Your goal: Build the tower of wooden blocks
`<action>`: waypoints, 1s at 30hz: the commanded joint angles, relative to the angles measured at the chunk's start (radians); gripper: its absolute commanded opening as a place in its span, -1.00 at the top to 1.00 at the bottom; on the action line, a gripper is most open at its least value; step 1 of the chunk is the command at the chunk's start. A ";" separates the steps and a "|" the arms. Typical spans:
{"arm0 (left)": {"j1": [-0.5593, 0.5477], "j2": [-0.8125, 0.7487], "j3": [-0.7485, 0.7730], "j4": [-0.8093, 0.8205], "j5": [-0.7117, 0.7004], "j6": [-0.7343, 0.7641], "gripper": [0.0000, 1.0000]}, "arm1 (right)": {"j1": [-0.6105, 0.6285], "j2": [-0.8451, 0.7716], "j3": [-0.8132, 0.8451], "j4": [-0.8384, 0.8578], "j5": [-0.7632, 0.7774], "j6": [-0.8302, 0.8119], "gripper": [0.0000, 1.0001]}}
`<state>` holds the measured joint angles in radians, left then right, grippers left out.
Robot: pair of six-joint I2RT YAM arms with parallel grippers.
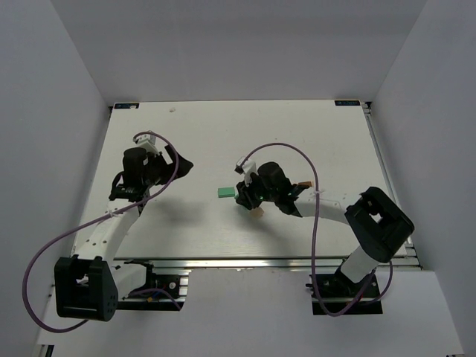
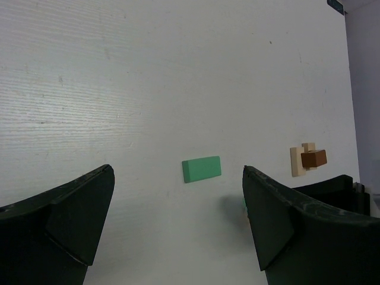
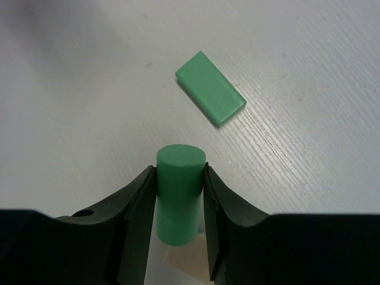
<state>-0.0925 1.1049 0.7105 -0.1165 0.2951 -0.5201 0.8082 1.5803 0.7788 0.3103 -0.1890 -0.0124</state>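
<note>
My right gripper (image 3: pixel 180 170) is shut on an upright green cylinder (image 3: pixel 180 196) and holds it over the table, just right of a flat green block (image 3: pixel 210 88). A light tan block (image 3: pixel 185 264) lies below the cylinder. In the top view the right gripper (image 1: pixel 244 195) is at mid table, with the green block (image 1: pixel 226 192) to its left and the tan block (image 1: pixel 256 213) just below it. A small tan and dark brown stack (image 2: pixel 307 159) stands behind the right gripper (image 1: pixel 303 185). My left gripper (image 1: pixel 177 163) is open and empty, left of the green block (image 2: pixel 201 168).
White walls close in the table (image 1: pixel 223 126) on the left, back and right. A metal rail (image 1: pixel 268 262) runs along the near edge by the arm bases. Purple cables loop over both arms.
</note>
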 commanded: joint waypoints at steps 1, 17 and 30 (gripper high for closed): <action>0.004 0.012 -0.002 0.005 -0.014 0.015 -0.96 | 0.005 0.059 0.103 -0.133 0.040 -0.040 0.80; 0.004 0.024 0.004 -0.026 -0.083 0.031 -0.96 | 0.005 0.190 0.174 -0.185 0.077 -0.028 0.53; 0.002 0.024 0.006 -0.041 -0.114 0.037 -0.96 | 0.005 0.149 0.132 -0.143 0.066 -0.035 0.36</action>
<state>-0.0925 1.1389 0.7105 -0.1543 0.1944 -0.4957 0.8082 1.7607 0.9306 0.1368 -0.1184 -0.0345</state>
